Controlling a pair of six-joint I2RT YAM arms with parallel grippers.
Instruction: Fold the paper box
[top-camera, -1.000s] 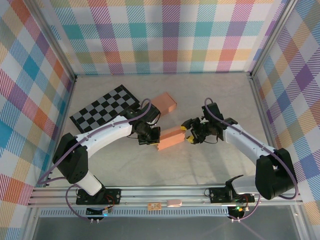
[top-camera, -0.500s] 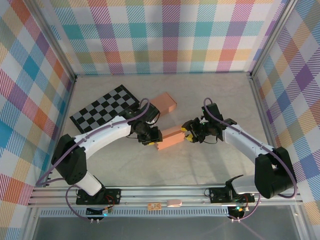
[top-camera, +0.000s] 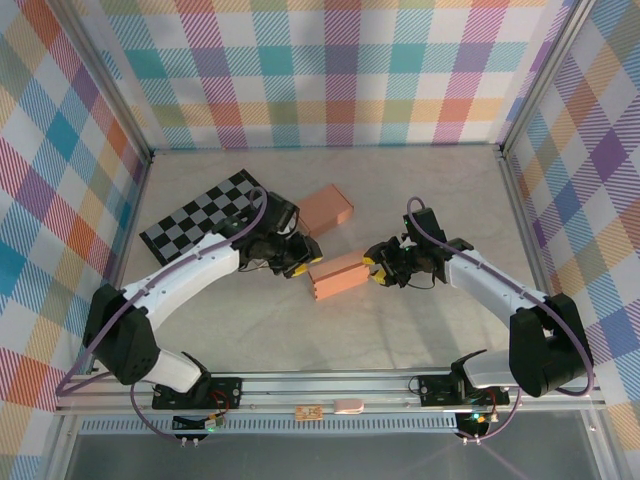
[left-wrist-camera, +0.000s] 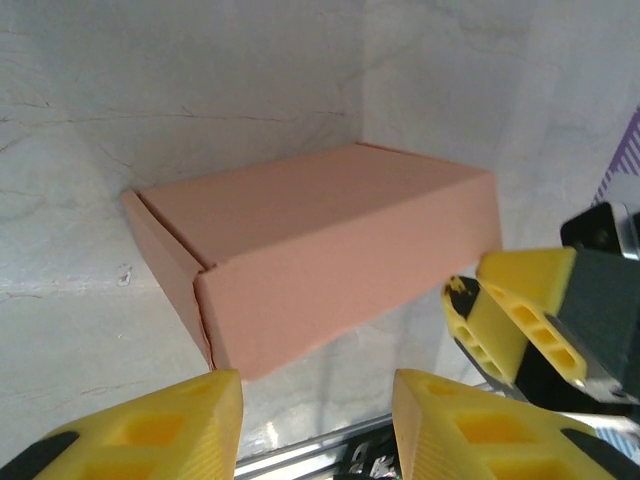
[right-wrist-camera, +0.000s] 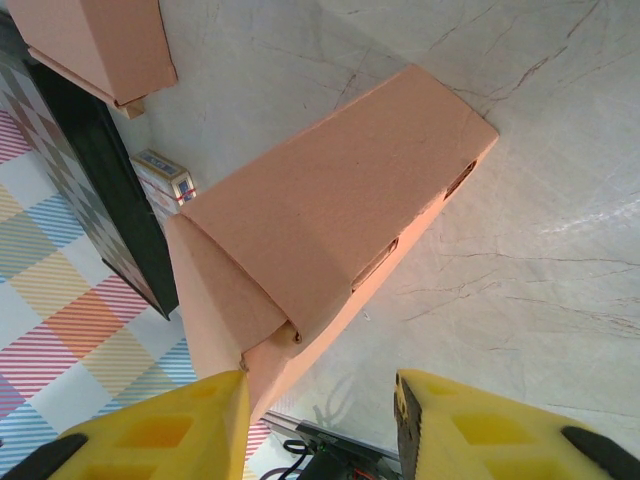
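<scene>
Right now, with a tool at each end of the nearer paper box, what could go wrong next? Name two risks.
1. The end flap of the paper box looks slightly gapped; a nudge from the right tool might spring it open.
2. The left tool sits close to the right one; closing in could make them clash.

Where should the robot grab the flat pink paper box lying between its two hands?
Probably the salmon-pink closed cardboard box is best pinched across its narrow width, from above: it lies flat and low, with both long side walls straight, parallel and uncovered.
</scene>
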